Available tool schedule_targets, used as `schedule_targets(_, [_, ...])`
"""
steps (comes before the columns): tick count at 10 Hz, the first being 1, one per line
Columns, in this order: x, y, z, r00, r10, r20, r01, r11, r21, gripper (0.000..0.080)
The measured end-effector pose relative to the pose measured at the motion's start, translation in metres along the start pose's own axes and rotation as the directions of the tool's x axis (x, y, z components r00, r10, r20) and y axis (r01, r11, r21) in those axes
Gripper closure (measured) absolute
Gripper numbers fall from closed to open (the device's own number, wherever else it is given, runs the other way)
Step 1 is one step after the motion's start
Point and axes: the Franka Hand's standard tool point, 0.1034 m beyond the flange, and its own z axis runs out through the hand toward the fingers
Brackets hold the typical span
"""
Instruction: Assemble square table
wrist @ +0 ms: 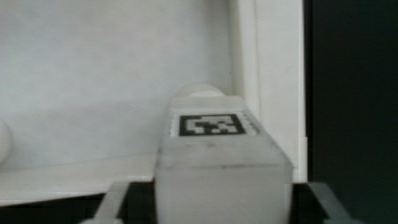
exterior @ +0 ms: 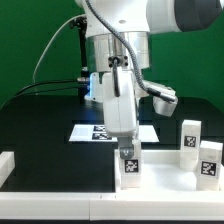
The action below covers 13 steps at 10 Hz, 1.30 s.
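- Nearest the exterior camera, a large white tabletop (exterior: 100, 180) with a raised rim lay flat across the front of a black table (exterior: 40, 120).
- A white block leg (exterior: 129, 166) with a black-and-white tag stood upright on the tabletop, near its left front corner.
- The gripper (exterior: 127, 146) reached straight down onto this leg, its fingers pinching the leg's upper part from both sides.
- The wrist view showed the same leg (wrist: 214, 150) close up, tag facing the camera, held between the fingers (wrist: 111, 205), with the tabletop's white surface (wrist: 89, 100) behind it.
- Toward the exterior view's right, two more tagged legs (exterior: 190, 133) (exterior: 209, 160) stood upright, near each other.
- At the exterior view's left edge, a plain white bar (exterior: 5, 165) lay on the table.
- Farther back, behind the gripper, the marker board (exterior: 100, 132) lay flat on the black surface.
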Motion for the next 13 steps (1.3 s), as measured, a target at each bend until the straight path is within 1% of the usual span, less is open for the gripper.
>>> schedule_targets(1, [-0.002,0.001,0.001,0.989,-0.147,-0.006,0.147,0.989,-0.007,0.0431])
schedule_targets(2, [-0.006,0.001,0.001,0.955,-0.295,-0.002,0.295,0.955,-0.007,0.0295])
schedule_targets(3, [-0.014,0.002,0.000,0.881,-0.473,0.007,0.473,0.881,-0.002,0.0295])
schedule_targets(4, [-0.019,0.005,-0.001,0.817,-0.576,0.016,0.576,0.818,0.001,0.0181])
schedule_targets(5, [-0.016,0.005,0.000,0.809,-0.588,0.013,0.588,0.809,-0.002,0.0159])
schedule_targets(6, [-0.014,0.004,0.000,0.780,-0.626,0.010,0.626,0.780,-0.003,0.0159])
schedule_targets(7, [-0.013,0.004,0.000,0.726,-0.688,0.007,0.688,0.726,-0.007,0.0151])
schedule_targets(8, [-0.013,0.004,-0.001,0.651,-0.759,0.002,0.759,0.651,-0.015,0.0151])
schedule_targets(9, [-0.014,0.002,0.000,0.408,-0.913,0.001,0.912,0.408,-0.031,0.0151])
schedule_targets(10, [-0.012,0.001,0.001,0.287,-0.958,0.007,0.958,0.286,-0.020,0.0151])
schedule_targets(11, [-0.016,0.001,0.002,0.295,-0.956,-0.002,0.955,0.295,-0.020,0.0151])
schedule_targets(12, [-0.015,0.001,0.002,0.322,-0.947,-0.002,0.946,0.322,-0.022,0.0174])
schedule_targets(13, [-0.014,0.001,0.002,0.321,-0.947,-0.002,0.947,0.321,-0.025,0.0174])
